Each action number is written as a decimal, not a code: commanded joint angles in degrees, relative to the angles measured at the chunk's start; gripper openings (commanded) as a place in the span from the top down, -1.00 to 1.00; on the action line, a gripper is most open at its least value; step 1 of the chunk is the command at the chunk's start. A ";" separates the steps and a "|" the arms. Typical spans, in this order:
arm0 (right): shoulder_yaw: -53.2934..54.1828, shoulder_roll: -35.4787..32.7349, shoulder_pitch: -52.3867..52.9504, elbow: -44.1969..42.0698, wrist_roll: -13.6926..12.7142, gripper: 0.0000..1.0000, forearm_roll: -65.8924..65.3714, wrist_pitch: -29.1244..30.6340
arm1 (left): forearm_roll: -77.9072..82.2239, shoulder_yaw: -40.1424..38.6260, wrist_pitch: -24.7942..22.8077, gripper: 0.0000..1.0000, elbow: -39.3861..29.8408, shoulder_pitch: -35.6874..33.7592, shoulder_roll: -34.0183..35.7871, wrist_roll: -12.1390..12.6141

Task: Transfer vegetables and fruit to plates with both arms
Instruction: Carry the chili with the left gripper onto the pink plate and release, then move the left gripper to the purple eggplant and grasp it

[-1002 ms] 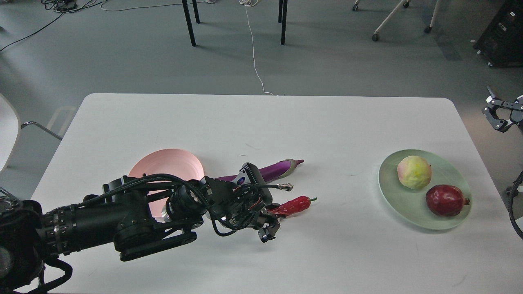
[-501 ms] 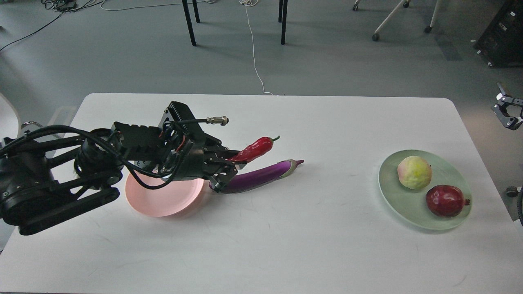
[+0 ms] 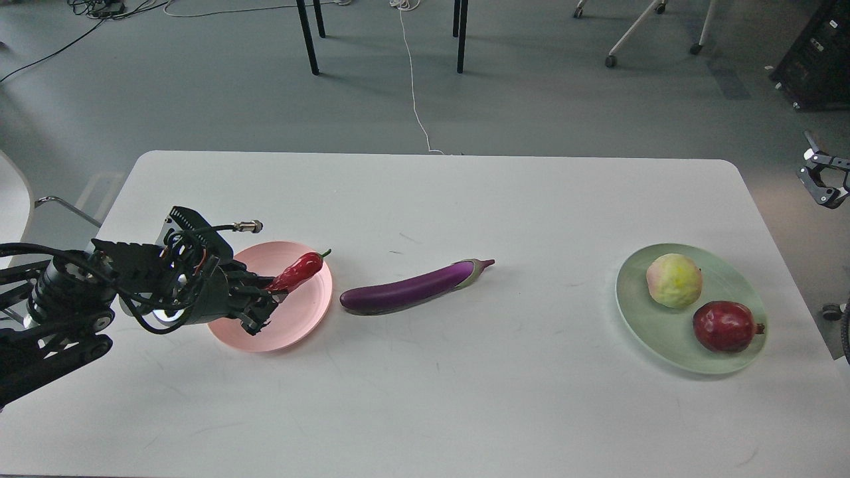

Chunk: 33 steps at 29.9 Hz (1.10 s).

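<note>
- The left gripper (image 3: 264, 300) is closed on the lower end of the red chili pepper (image 3: 299, 270), holding it over the pink plate (image 3: 302, 318) with the green stem pointing up and to the right.
- Whether the chili touches the plate or hangs just above it cannot be told from this head view.
- The step in hand looks like the placing of the chili: it is over its plate but not yet let go.
- The next move, by my reading, calls for lowering the chili onto the plate's middle, opening the fingers, and drawing back without dragging it off the rim (the plate is shallow, so a nudge could roll it out).
- Just beside the pink plate, to its right, the purple eggplant (image 3: 412, 290) lies on the white table (image 3: 465, 398), apart from the rim; it waits its turn.
- The green plate (image 3: 641, 332) at the right holds the yellow-green fruit (image 3: 674, 280) and the dark red pomegranate (image 3: 725, 325), side by side, so the fruit half seems done.
- The right gripper (image 3: 823, 179) sits off the table's right edge, well apart from everything; its fingers look spread and empty.
</note>
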 commanded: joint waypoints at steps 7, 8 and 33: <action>0.08 -1.32 -0.10 -0.07 0.00 -0.96 0.00 0.00 | 0.67 0.02 0.20 -0.46 3.17 -0.03 -2.30 0.46; 0.08 -1.32 -0.19 -0.07 0.00 -0.96 0.00 0.00 | 0.67 0.02 0.20 -0.50 3.17 -0.12 -2.21 0.46; 0.43 -2.38 -0.27 -0.16 0.00 -0.96 0.09 0.00 | 5.77 6.35 -0.16 -0.53 7.64 -14.00 -27.61 0.64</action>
